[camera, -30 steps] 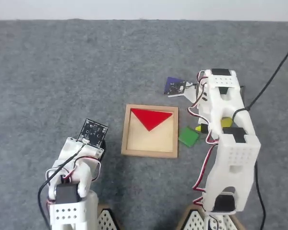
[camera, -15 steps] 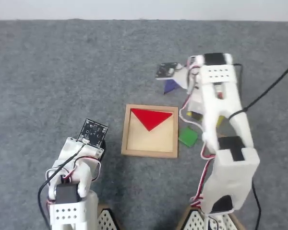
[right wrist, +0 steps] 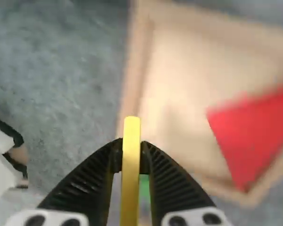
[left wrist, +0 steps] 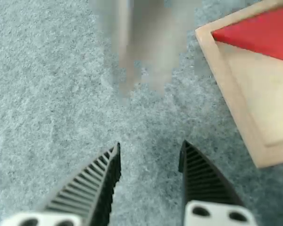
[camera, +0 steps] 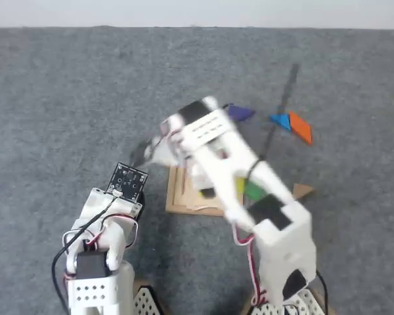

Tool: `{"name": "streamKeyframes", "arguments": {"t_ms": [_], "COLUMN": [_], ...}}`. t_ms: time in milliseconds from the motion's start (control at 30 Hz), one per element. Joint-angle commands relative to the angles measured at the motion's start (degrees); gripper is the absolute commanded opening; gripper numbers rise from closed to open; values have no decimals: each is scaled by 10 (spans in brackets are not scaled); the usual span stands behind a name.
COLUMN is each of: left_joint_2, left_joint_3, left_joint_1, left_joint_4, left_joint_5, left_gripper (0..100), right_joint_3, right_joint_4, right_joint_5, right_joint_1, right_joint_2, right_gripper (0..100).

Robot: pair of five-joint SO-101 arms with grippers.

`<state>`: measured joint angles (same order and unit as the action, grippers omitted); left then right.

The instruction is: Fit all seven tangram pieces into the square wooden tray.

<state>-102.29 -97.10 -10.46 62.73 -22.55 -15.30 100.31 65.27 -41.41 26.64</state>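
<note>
The right arm (camera: 217,141) lies slantwise over the tray (camera: 178,202) on the grey mat (camera: 65,85), hiding most of it. The right gripper (right wrist: 131,141) is clenched on a yellow piece (right wrist: 131,126), held on edge above the tray's rim. A red triangle (right wrist: 245,141) sits inside. The left gripper (left wrist: 150,146) hangs spread and empty beside the tray. A purple piece (camera: 240,113), a blue piece (camera: 280,121) and an orange piece (camera: 301,127) lie loose beyond.

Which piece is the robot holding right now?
The yellow piece, pinched on edge in the right gripper over the tray. The red piece lies in the tray; purple, blue and orange lie on the table.
</note>
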Motion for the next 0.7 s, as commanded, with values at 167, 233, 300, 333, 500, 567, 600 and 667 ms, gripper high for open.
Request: {"name": "streamKeyframes", "arguments": {"t_ms": [167, 233, 300, 333, 500, 567, 600, 667], "left_joint_2": [-7, -7, -7, -7, -7, -7, -7, -7], "left_joint_3": [6, 6, 6, 6, 6, 6, 6, 6], "left_joint_1": [2, 2, 2, 2, 2, 2, 2, 2], "left_joint_4": [4, 4, 4, 4, 4, 4, 4, 4], "left_joint_5": [4, 4, 4, 4, 4, 4, 4, 4], "left_gripper": [192, 192, 192, 192, 192, 192, 192, 192], "right_joint_3": [-55, -85, -120, -139, -226, -235, -235, -235], "right_joint_4": [15, 15, 15, 14, 15, 18, 19, 19], "right_joint_5": [105, 112, 113, 112, 69, 59, 57, 57], "right_joint_1": [-54, -51, -48, -45, -19, -8, -3, 9], "right_joint_2": [58, 72, 85, 91, 110, 109, 109, 109], "right_gripper": [8, 8, 8, 8, 8, 8, 8, 8]}}
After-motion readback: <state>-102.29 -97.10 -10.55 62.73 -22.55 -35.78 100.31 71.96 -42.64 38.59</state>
